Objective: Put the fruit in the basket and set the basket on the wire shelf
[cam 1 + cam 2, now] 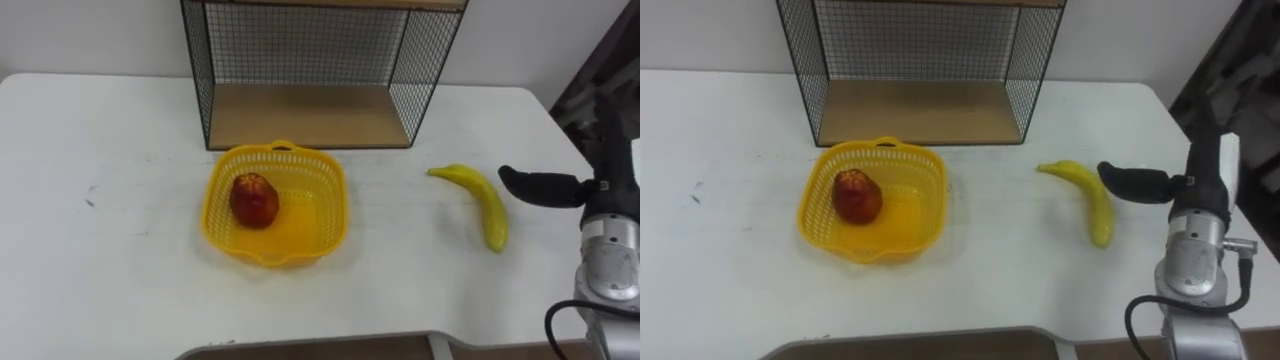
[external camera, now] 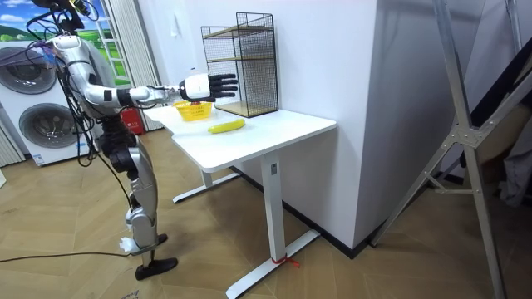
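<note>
1. Right hand (image 1: 542, 187) hangs over the right end of the table (image 1: 120, 200), just right of the banana (image 1: 480, 203) and not touching it; fingers straight and released, thumb poking left toward the fruit, nothing held; room view shows the same spread hand on an outstretched arm, robot standing at the table's near side; my read is that it is lined up for a side-on reach at the banana.
2. Banana lies flat on the table, right of the basket (image 1: 300, 232) and well apart from it; it is outside the basket, so it looks like the fruit left to move.
3. Basket sits mid-table, just near of the wire shelf (image 1: 300, 115) and its open front; probably a short lift from there onto the shelf board.
4. Red fruit (image 1: 254, 199) is already in the basket, left of its centre; that part is done.
5. Wire shelf stands at the far edge by the wall; black mesh sides, wooden bottom board bare, so there is room for the basket.
6. Looks: banana is yellow, curved, smooth, with its stem end far-left and its tip near-right; basket is yellow plastic lattice, roughly square, with a small handle loop on the far rim; red fruit is apple-like with a lighter, yellowish patch on top.
</note>
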`<state>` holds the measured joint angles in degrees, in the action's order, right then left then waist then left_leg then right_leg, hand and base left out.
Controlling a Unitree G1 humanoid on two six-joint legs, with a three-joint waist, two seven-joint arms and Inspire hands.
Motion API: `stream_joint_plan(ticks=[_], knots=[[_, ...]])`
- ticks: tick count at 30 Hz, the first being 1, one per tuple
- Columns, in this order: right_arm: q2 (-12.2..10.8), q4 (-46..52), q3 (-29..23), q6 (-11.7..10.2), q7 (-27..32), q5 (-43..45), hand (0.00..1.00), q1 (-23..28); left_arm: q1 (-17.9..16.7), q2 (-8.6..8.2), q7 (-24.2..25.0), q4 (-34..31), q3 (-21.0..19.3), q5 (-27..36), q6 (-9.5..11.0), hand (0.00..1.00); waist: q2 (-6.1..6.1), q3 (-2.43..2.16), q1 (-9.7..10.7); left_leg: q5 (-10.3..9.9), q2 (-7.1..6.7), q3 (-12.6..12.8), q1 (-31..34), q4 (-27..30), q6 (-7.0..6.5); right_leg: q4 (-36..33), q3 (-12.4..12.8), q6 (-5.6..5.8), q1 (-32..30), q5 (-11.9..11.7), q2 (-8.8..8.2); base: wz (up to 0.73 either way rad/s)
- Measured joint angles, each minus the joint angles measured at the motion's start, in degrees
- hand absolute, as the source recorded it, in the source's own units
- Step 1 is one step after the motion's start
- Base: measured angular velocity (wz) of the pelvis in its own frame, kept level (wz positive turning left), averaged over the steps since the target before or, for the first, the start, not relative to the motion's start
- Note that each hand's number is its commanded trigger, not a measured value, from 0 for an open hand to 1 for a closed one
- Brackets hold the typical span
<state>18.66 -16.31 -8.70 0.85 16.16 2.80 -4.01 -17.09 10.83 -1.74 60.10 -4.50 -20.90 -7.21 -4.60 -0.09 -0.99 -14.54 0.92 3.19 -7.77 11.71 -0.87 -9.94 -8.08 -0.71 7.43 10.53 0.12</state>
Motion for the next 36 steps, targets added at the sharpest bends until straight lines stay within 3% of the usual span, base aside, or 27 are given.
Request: stream_joint_plan(ticks=[11, 14, 27, 36], knots=[[0.9, -4.6, 0.5, 0.6, -5.1, -0.5, 0.00, -3.6, 0.0, 0.30, 1.4, -2.8, -1.1, 0.0, -0.3, 0.00, -0.64, 0.37, -0.9, 0.0, 0.05, -0.1, 0.3, 0.0, 0.00, 0.0, 0.0, 0.00, -0.3, 0.0, 0.00, 0.00], [2.1, -8.2, 0.9, 0.7, -6.6, -0.5, 0.00, -4.8, -0.1, 0.65, 2.4, -3.0, -1.1, 0.0, -0.3, 0.00, -0.99, 0.20, -1.2, 0.0, 0.09, -0.1, 0.3, 0.0, 0.00, 0.0, 0.0, 0.00, -0.3, 0.0, 0.02, 0.00], [2.2, -13.8, 0.9, 1.4, -12.9, -0.4, 0.00, -7.1, 0.0, 1.01, 4.0, -2.8, -1.3, 0.0, -0.4, 0.00, -0.83, 0.22, -1.1, 0.0, 0.06, -0.3, 0.5, 0.1, 0.00, 0.1, -0.2, -0.01, -0.6, 0.0, -0.01, 0.00], [2.4, -21.7, 0.8, 1.8, -18.4, 0.1, 0.00, -7.3, -0.2, 1.11, 4.5, -2.3, -2.0, 0.0, -0.8, 0.00, -0.44, -0.04, -1.0, 0.0, -0.02, -1.7, 0.5, 0.1, 0.02, 0.3, -1.8, 0.00, 0.1, 0.0, -0.19, 0.08]])
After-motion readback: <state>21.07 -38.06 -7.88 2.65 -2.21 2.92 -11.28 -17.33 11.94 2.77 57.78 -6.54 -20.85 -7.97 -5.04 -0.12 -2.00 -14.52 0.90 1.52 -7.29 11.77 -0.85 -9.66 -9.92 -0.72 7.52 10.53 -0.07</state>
